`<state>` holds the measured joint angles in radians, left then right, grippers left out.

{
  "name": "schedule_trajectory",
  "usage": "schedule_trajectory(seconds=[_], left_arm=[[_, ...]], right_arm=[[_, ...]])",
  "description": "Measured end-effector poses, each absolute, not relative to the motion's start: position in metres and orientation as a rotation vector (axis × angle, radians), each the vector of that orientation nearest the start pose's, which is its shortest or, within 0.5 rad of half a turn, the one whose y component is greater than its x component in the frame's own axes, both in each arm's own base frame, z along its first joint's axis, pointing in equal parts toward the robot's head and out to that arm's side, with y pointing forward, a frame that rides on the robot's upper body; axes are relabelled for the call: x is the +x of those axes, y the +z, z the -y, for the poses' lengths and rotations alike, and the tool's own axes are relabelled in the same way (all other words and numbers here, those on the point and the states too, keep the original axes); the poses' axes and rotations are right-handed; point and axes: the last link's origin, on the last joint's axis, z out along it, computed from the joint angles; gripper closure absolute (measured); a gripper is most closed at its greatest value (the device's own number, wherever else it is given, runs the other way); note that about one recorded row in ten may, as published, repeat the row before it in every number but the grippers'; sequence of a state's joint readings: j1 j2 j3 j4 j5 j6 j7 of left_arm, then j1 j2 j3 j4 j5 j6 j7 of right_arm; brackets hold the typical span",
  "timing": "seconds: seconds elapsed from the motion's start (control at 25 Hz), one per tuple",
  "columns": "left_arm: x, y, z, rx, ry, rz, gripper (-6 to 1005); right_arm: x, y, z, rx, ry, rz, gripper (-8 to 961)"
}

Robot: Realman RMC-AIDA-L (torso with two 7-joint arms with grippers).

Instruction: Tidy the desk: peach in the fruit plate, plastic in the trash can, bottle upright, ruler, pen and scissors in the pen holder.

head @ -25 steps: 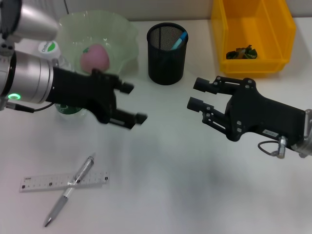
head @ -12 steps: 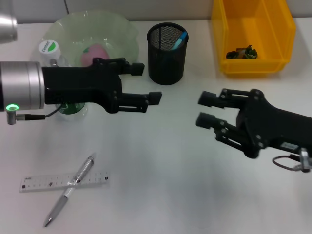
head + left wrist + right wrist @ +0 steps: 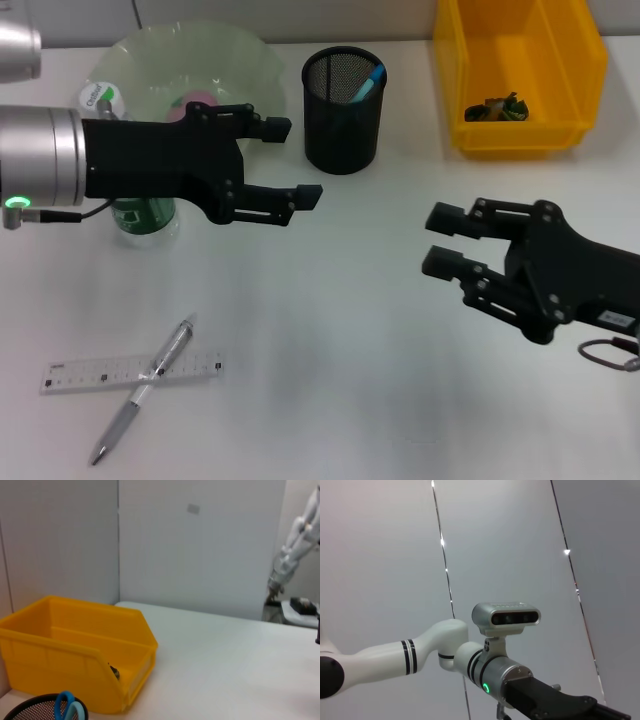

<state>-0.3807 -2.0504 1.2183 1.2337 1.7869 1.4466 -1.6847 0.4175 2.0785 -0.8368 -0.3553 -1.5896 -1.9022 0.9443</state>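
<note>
White bench [image 3: 330, 330] fills the head view, and over it both arms reach inward from the sides. The left tool [image 3: 286, 160] hangs level in front of the fruit plate [image 3: 150, 65], fingers spread and holding nothing, pointing toward the pen holder [image 3: 343, 98]; its arm hides most of the peach [image 3: 198, 100] in the plate and the standing bottle [image 3: 125, 180]. The right tool [image 3: 444, 240] hovers over bare bench, well apart from everything, fingers likewise spread and empty. Near the front edge the pen [image 3: 145, 388] lies crossed over the ruler [image 3: 132, 372]. Scissors [image 3: 368, 82] stand in the pen holder, and dark plastic [image 3: 497, 106] sits in the yellow trash can [image 3: 520, 75]. From the left wrist, the trash can [image 3: 75, 650] shows side-on, with the scissors' blue handles [image 3: 67, 706] poking from the holder's rim [image 3: 30, 709]. From the right wrist, only the left arm [image 3: 470, 665] against a grey wall is seen.
</note>
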Motion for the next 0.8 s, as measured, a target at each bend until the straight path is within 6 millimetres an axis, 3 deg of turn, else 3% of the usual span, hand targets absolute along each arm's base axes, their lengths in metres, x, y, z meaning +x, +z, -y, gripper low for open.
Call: schedule_trajectory(seconds=[0.12,0.36,0.48,0.52,0.6,0.64,0.76,0.8], left_arm=[[-0.179,0.021,-0.329,-2.878,-0.475,0.243,181],[-0.147,0.035,-0.305,-3.039,-0.363,0.201,183],[-0.145,0.033,-0.302,-3.057,-0.322,0.212,185],[-0.141,0.028,-0.296,-3.101,-0.211,0.245,185],[-0.141,0.028,-0.296,-3.101,-0.211,0.245,186],[-0.139,0.023,-0.292,-3.136,-0.025,0.326,186],[-0.136,0.019,-0.294,-3.154,0.189,0.523,188],[-0.136,0.019,-0.294,-3.154,0.189,0.523,188]], right_arm=[[0.247,-0.015,-0.251,-2.609,1.405,-0.304,575],[0.252,-0.017,-0.256,-2.595,1.370,-0.414,575],[0.254,-0.015,-0.260,-2.572,1.362,-0.437,576],[0.255,-0.014,-0.262,-2.555,1.355,-0.449,576],[0.258,-0.012,-0.266,-2.522,1.336,-0.474,576],[0.260,-0.012,-0.268,-2.508,1.324,-0.486,576],[0.261,-0.012,-0.275,-2.478,1.303,-0.511,576],[0.261,-0.012,-0.275,-2.478,1.303,-0.511,576]])
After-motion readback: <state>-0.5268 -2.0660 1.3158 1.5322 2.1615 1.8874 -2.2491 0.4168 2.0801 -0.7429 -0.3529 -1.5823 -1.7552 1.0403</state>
